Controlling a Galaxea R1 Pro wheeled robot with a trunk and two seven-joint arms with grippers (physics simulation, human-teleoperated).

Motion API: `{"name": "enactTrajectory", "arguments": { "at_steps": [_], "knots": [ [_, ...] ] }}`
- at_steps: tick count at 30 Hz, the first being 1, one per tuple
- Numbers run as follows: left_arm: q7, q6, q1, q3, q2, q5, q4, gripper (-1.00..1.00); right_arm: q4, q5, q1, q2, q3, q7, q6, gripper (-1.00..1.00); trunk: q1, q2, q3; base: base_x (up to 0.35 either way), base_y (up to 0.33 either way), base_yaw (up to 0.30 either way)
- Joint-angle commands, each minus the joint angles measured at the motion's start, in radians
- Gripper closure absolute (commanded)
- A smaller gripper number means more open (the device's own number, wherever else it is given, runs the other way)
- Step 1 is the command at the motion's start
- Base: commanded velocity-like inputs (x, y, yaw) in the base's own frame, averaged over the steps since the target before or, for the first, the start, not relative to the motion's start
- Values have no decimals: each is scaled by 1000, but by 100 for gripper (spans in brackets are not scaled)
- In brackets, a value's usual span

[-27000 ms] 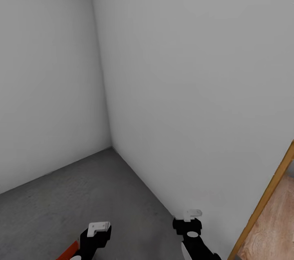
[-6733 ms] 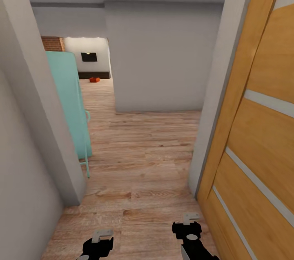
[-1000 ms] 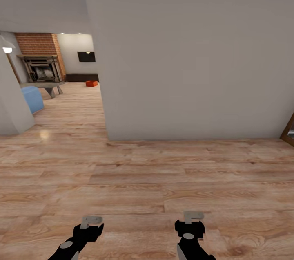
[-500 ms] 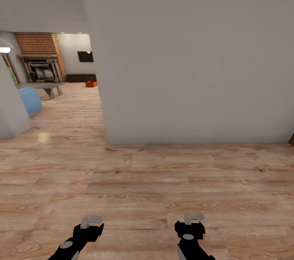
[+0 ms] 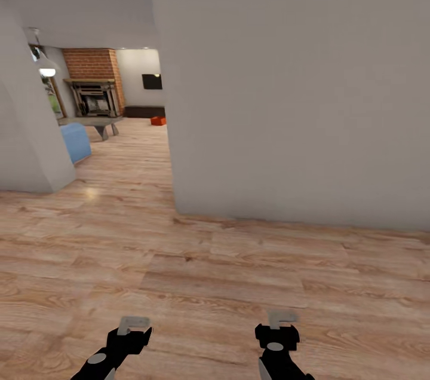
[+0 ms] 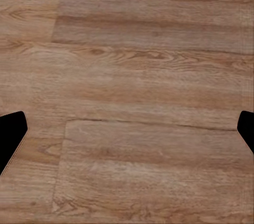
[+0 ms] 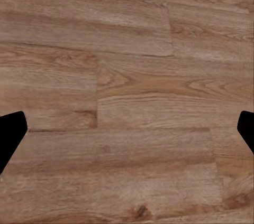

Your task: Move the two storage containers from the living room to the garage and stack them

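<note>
- The robot stands on a light wood-plank floor (image 5: 239, 272), facing a plain white wall (image 5: 298, 99) whose corner stands just ahead and to the left of centre.
- Past that corner an opening leads into the living room (image 5: 119, 111), with a brick fireplace (image 5: 92, 96), a dark wall TV (image 5: 151, 81) and a long dark low cabinet (image 5: 143, 112) along the far wall.
- One orange-red storage container (image 5: 158, 121) sits on the wood floor far off, just in front of the dark cabinet; it is too small to make out any detail.
- A blue sofa (image 5: 76, 142) edge shows at the left, with a low grey table (image 5: 95, 123) beyond it and a hanging lamp (image 5: 46, 69) above.
- A second white wall (image 5: 27, 129) closes the left side of the head view.
- The left end effector (image 5: 132, 325) hangs low over the planks; in its wrist view the two dark fingertips (image 6: 11, 134) sit far apart at the picture's edges, so it is released and empty.
- The right end effector (image 5: 282, 317) hangs level with it, well apart from it; its fingertips (image 7: 11, 134) are likewise spread wide over bare wood, released and carrying nothing.
</note>
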Motion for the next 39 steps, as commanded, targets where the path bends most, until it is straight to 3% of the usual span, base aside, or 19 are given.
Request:
{"name": "enactTrajectory", "arguments": {
  "at_steps": [1, 16, 30, 39],
  "knots": [
    [-1, -4, -1, -7, 1, 10, 1, -100, -2, 5, 0, 0, 4, -6, 10, -100, 1, -1, -1, 335, 0, 273],
    [0, -5, -1, -7, 0, 6, 5, -100, 1, 5, 0, 0, 4, -5, 10, -100, 1, -1, -7, 335, 0, 270],
    [0, -5, -1, -7, -1, 6, 5, -100, 0, 5, 0, -1, 4, -5, 10, -100, 1, -1, -9, 335, 0, 73],
    [1, -5, -1, -7, -1, 6, 5, -100, 1, 5, 0, 0, 4, -6, 10, -100, 1, -1, -13, 335, 0, 237]
  ]
}}
